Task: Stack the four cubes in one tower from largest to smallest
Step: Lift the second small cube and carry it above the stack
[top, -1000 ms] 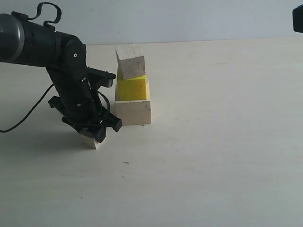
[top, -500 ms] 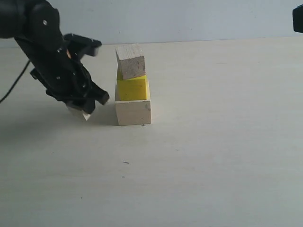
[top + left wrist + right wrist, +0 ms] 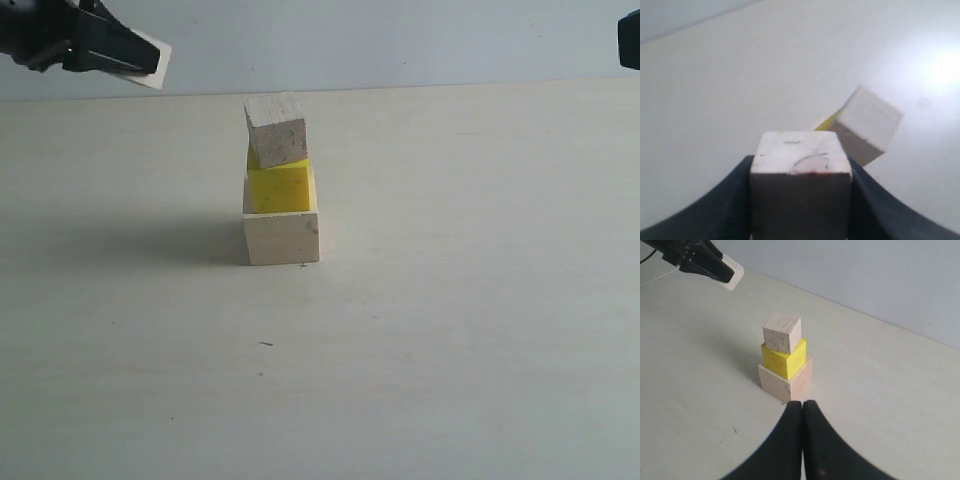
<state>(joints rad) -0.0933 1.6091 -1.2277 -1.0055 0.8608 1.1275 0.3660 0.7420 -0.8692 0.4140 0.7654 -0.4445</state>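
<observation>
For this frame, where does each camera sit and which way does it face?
Exterior: raised above the table, looking down at a slant on the stack: large cube, yellow cube, medium cube; left gripper holding the small cube shows high up.
Left wrist: on the left arm, looking down past the held small cube at the stack's top.
Right wrist: behind the shut right gripper, facing the stack from above.
Shared: exterior and right wrist both show stack and left gripper.

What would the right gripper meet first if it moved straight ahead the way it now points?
Probably the large wooden cube beneath the yellow cube: the shut right gripper aims at it, though it might touch the table first; depth is unclear.
</observation>
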